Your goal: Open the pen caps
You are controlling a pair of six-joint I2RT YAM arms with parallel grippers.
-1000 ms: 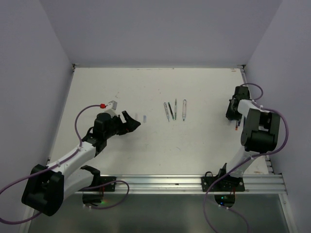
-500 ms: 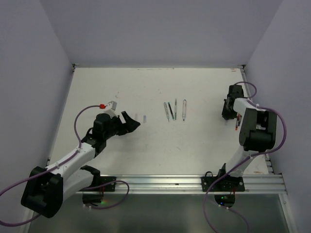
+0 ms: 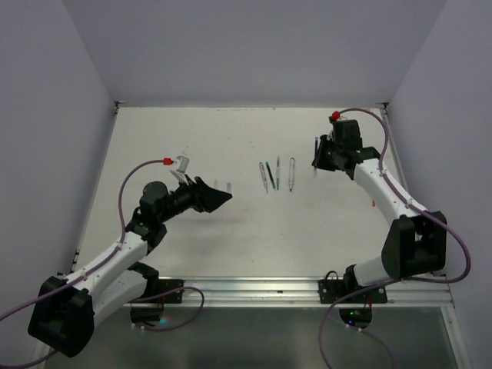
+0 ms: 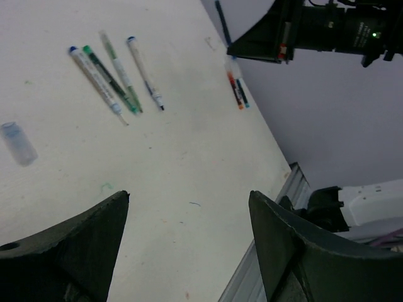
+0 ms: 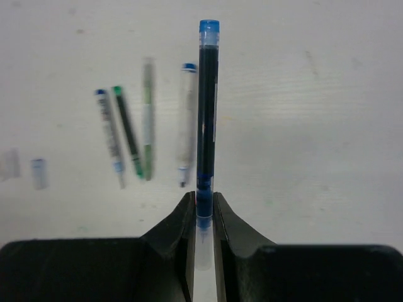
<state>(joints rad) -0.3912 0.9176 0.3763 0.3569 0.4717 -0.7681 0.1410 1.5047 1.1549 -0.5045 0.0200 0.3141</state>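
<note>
My right gripper (image 5: 203, 201) is shut on a blue pen (image 5: 208, 107). The pen points away from the wrist, and its clear cap (image 5: 203, 248) sits between the fingers. In the top view this gripper (image 3: 317, 156) hangs above the table at the right of centre. Several pens (image 3: 277, 174) lie side by side mid-table and also show in the right wrist view (image 5: 148, 119). My left gripper (image 3: 221, 197) is open and empty, left of the pens. A loose clear cap (image 4: 17, 143) lies near it, and it also shows in the right wrist view (image 5: 39, 173).
Two more pens, red and blue (image 4: 237, 89), lie near the table's right wall. White walls close in the table on three sides. A metal rail (image 3: 307, 288) runs along the near edge by the arm bases.
My right arm has swung from the right wall up and left towards the middle, carrying the blue pen. My left gripper has reached a little further right.
</note>
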